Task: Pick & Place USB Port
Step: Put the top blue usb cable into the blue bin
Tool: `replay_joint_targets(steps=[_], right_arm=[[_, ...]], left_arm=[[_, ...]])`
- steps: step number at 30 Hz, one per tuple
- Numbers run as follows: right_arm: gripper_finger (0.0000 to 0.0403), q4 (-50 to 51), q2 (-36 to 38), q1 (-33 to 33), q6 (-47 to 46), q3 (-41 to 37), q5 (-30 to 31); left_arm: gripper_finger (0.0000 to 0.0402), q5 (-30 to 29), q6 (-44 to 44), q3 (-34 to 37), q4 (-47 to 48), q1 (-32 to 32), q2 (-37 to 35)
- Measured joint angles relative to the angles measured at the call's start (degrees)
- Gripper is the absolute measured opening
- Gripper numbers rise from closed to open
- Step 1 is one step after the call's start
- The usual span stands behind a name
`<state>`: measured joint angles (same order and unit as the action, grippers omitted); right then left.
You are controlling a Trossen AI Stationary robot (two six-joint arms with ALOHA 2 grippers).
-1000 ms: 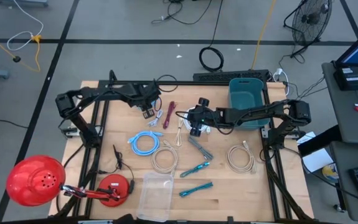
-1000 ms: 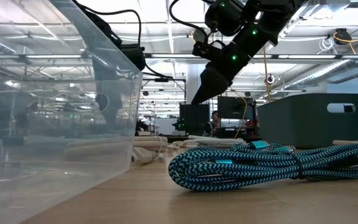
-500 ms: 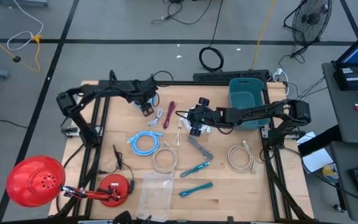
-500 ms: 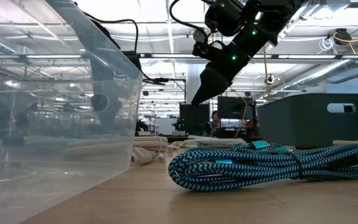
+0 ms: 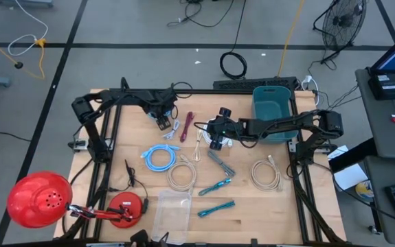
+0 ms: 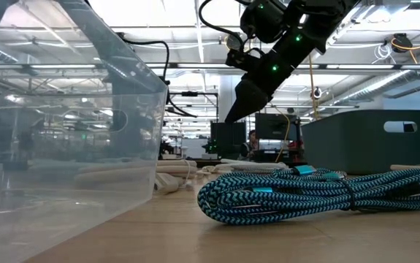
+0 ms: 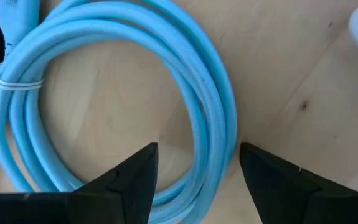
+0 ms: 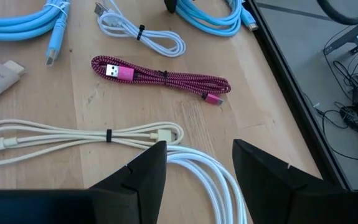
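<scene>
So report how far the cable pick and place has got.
Done: nothing visibly. The cables lie on the table, and none shows in the teal bin or the clear container.
In hand: nothing. The left gripper is open above the light blue cable; the right gripper is open over the white cable.
Left: grasping, carrying, placing.

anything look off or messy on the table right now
Nothing stands out. The cables lie in tied coils on the table, the magenta cable bundled flat, the light blue coil intact. The teal bin sits upright at the far edge. Nothing is spilled or damaged.
</scene>
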<state>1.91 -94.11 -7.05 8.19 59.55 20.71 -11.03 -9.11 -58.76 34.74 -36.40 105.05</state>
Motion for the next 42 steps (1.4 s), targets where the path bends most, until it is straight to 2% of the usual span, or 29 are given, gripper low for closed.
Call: replay_joint_targets(steps=[2, 5, 10, 14, 21, 26, 34, 38, 42], right_arm=[[0.0178, 0.00, 0.00, 0.00, 0.00, 0.00, 0.00], [0.0178, -0.04, 0.00, 0.00, -0.01, 0.00, 0.00], [0.0178, 0.00, 0.00, 0.00, -0.02, 0.00, 0.00], [0.0178, 0.02, 0.00, 0.00, -0.03, 0.00, 0.00], [0.0178, -0.10, 0.00, 0.00, -1.30, 0.00, -0.02], [0.0178, -1.63, 0.00, -0.07, -3.71, 0.00, -0.19], [0.0178, -6.24, 0.00, -0.11, -7.36, 0.00, -7.54], [0.0178, -7.84, 0.00, -0.13, -8.71, 0.00, -7.52], [0.0178, -11.60, 0.00, -0.13, -9.94, -0.37, -7.54]], left_arm=[[0.0229, 0.55, 0.04, 0.06, -0.15, -0.21, -0.12], [0.0199, 2.95, 0.51, 0.06, -0.07, -0.91, -0.11], [0.0105, 7.88, 1.79, 0.11, -0.07, -1.85, -0.08], [0.0024, 8.84, 2.29, 0.13, -0.06, -1.92, -0.08], [0.0028, 6.25, 4.80, 0.28, -1.24, -1.02, -0.88], [0.0012, 3.45, 5.80, 0.60, -2.30, 1.33, -5.47], [0.0012, -0.50, 9.01, 0.41, -2.99, 7.52, -15.94], [0.0012, -5.46, 11.42, 0.41, -3.87, 12.85, -20.42], [0.0012, -15.20, 12.95, 0.35, -5.39, 20.06, -23.84]])
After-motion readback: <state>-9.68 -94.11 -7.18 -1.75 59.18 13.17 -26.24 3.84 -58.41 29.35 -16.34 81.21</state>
